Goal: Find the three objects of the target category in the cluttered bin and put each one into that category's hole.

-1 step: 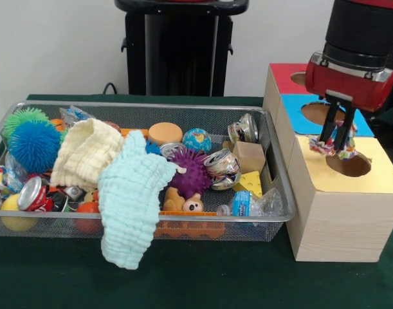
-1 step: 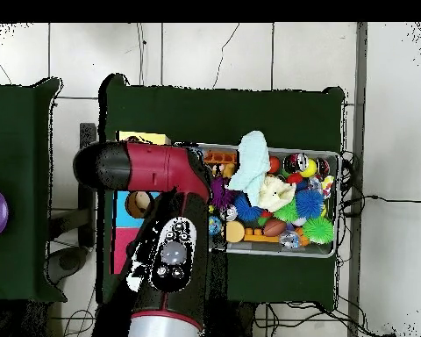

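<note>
The gripper [image 1: 335, 145] was clamped on a crumpled wrapper [image 1: 327, 148] just above the yellow hole [image 1: 349, 165]; releasing off-centre could leave it snagged on the rim

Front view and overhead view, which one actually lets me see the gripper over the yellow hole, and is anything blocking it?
Front view: the gripper shows clearly, closed on a crumpled wrapper beside the hole in the yellow box top, unobstructed. Overhead view: the red and black arm covers the boxes, hiding the gripper and the hole.
</note>
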`<state>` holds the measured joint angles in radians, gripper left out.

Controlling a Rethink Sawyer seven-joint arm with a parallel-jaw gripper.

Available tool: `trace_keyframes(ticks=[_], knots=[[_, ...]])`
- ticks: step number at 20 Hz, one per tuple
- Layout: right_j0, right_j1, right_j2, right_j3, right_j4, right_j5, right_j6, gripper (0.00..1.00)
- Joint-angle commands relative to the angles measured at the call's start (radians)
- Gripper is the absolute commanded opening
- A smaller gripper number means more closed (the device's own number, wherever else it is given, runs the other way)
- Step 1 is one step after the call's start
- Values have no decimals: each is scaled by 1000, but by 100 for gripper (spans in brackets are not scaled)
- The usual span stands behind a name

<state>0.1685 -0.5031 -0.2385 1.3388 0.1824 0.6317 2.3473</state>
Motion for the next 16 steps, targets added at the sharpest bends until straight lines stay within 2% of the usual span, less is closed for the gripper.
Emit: trace_keyframes(ticks=[1,7,12,16], knots=[[-28,65,32,88,-25,-60,119,0],[-24,81,42,76,-6,-47,129,0],[33,45,29,113,33,22,206,0],[39,19,52,128,64,65,210,0]])
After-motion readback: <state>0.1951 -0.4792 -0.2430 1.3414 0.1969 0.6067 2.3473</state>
